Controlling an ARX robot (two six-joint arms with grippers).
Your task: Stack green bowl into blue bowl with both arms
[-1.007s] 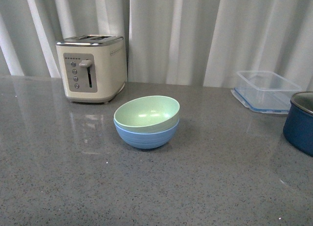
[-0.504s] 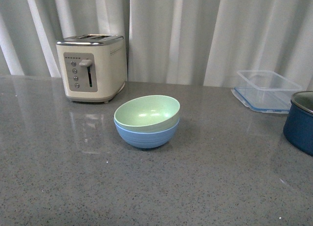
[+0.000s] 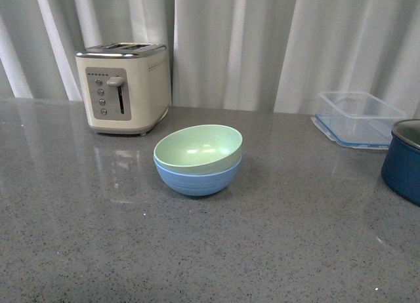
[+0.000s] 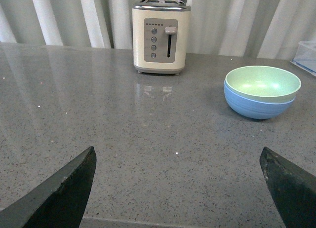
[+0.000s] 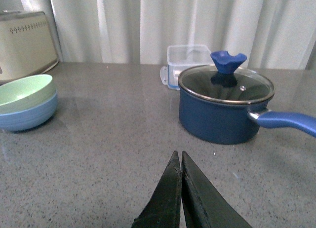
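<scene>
The pale green bowl (image 3: 198,147) sits nested inside the light blue bowl (image 3: 197,178) at the middle of the grey counter, slightly tilted. Neither arm shows in the front view. In the left wrist view the green bowl (image 4: 262,82) in the blue bowl (image 4: 256,105) stands well ahead of my left gripper (image 4: 178,156), which is open wide over bare counter with nothing between its fingers. The right wrist view has the green bowl (image 5: 22,91) and blue bowl (image 5: 27,117) far off to one side, and my right gripper (image 5: 178,156) is shut on nothing.
A cream toaster (image 3: 123,86) stands behind the bowls at the left. A clear plastic container (image 3: 357,119) lies at the back right. A dark navy pot (image 5: 224,107) with a glass lid and blue handle stands ahead of the right gripper, also at the front view's right edge.
The front view has shifted slightly, so everything sits a touch higher in the picture. The bowls keep their place on the counter.
</scene>
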